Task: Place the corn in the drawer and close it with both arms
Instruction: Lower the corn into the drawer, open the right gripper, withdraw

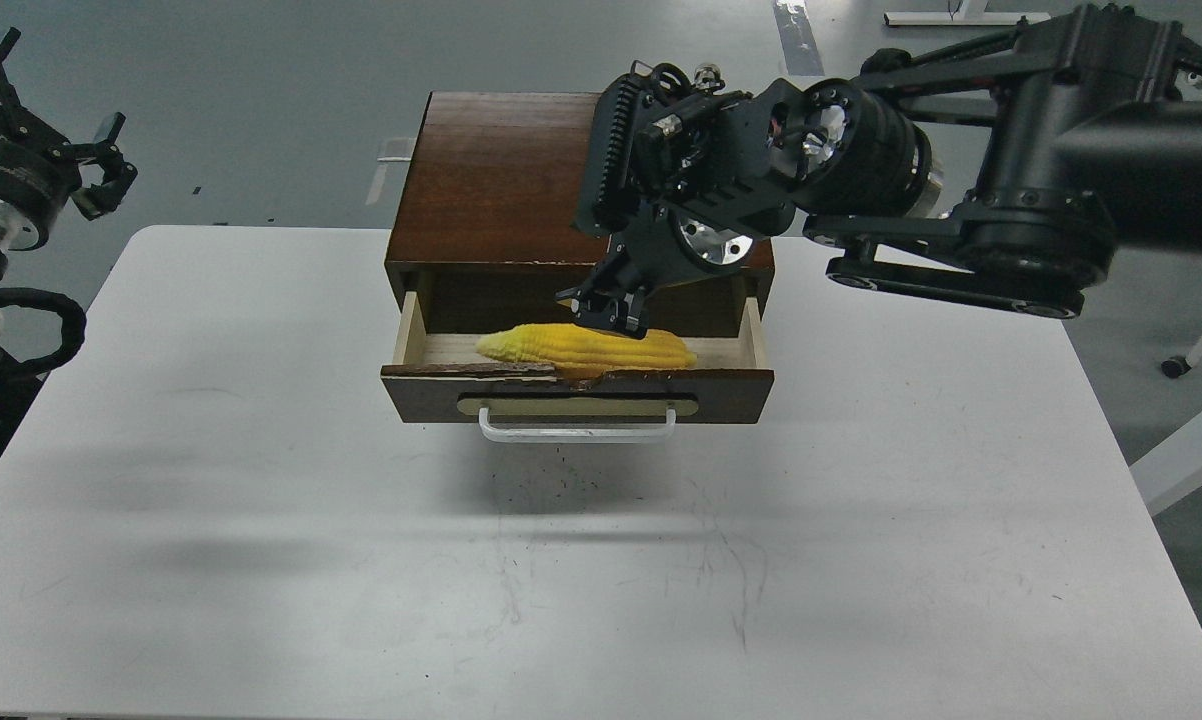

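Observation:
The yellow corn (586,348) lies lengthwise in the open drawer (576,385), against the inside of its dark chipped front, tip pointing left. My right gripper (608,312) hangs just above the middle of the corn, fingertips at or very near its top, and no longer grips it. The right arm (961,190) comes in from the right across the top of the brown box (491,180). My left gripper (101,165) is open and empty at the far left, beyond the table's back left corner, far from the drawer.
The drawer's white bar handle (576,432) faces me and overhangs the white table (261,500). A white table leg and a caster show past the table's right edge (1186,365). Grey floor lies behind the box.

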